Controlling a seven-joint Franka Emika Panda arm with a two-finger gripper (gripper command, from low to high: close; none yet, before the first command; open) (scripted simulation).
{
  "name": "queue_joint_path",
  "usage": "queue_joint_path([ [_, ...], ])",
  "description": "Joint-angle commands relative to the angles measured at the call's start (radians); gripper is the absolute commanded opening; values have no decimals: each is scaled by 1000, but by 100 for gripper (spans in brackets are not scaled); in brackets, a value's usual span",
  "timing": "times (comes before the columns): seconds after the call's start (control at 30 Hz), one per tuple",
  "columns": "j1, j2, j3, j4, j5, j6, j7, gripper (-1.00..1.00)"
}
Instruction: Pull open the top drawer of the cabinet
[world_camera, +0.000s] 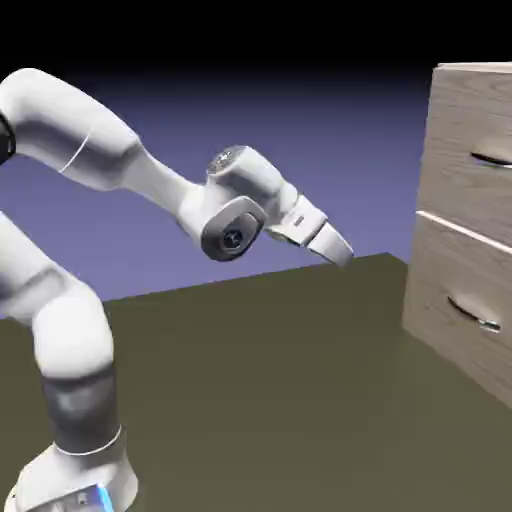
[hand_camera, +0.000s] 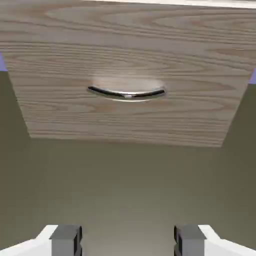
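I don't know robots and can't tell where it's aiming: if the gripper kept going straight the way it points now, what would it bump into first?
Probably the bare dark tabletop in front of the cabinet, though depth is hard to judge.

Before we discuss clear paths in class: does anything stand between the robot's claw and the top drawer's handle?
Nothing visible does. In the exterior view, only open space shows between the claw and the handle of the top drawer, up and to the right.
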Motion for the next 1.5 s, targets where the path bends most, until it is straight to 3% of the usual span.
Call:
queue_joint_path([
  [0.0,-34,-11,24,21,44,-7,4,0],
  [1.47,-1542,-490,1097,931,1957,-309,178,0],
])
